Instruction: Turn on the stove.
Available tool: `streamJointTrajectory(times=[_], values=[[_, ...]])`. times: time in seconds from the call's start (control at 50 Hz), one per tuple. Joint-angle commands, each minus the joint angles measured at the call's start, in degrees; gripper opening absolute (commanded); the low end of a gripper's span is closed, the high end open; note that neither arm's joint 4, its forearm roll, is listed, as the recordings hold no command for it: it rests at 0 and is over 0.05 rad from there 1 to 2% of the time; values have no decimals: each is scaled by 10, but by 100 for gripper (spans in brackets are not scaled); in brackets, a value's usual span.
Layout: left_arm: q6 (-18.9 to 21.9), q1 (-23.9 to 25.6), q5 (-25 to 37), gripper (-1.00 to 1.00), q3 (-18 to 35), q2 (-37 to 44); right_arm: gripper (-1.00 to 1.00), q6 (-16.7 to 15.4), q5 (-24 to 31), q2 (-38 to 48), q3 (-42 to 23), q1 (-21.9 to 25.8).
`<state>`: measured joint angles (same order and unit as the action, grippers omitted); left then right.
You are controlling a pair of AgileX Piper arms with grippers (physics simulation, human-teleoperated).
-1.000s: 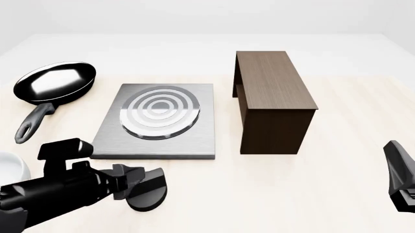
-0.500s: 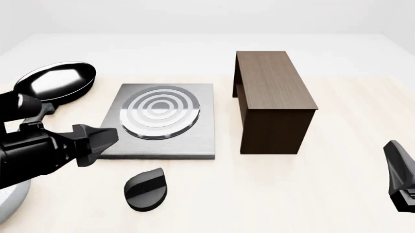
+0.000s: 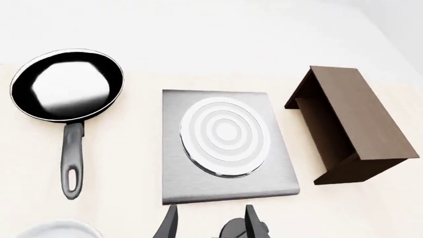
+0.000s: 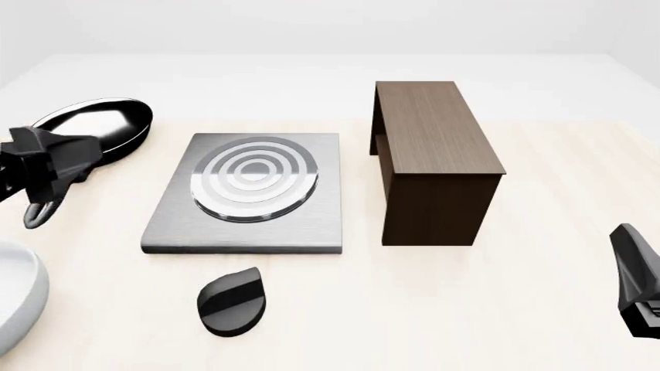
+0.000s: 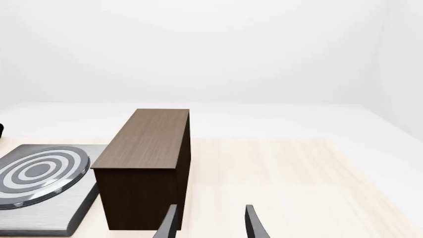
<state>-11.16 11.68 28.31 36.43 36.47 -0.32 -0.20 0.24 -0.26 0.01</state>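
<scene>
The stove is a flat grey slab with a ringed round burner, at centre left of the table. Its black oval knob lies apart on the table just in front of the slab. My left gripper is open and empty, raised above the table's left side near the pan's handle, well away from the knob. In the left wrist view the stove lies beyond the open left gripper, and an edge of the knob shows by one finger. My right gripper rests open at the front right.
A black frying pan sits left of the stove. A tall dark brown wooden block stands right of it, and also shows in the right wrist view. A white bowl is at the front left edge.
My left gripper has left the knob, rising and swinging back to the left over the pan's handle. The knob now lies uncovered. The right arm has not moved.
</scene>
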Motion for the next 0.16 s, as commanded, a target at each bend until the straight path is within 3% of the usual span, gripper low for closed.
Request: streamJointTrajectory(times=[0.02, 0.16], values=[[101, -110, 10, 100, 20, -5, 100, 0, 0, 0, 0, 0], [129, -136, -6, 100, 13, 5, 100, 0, 0, 0, 0, 0]])
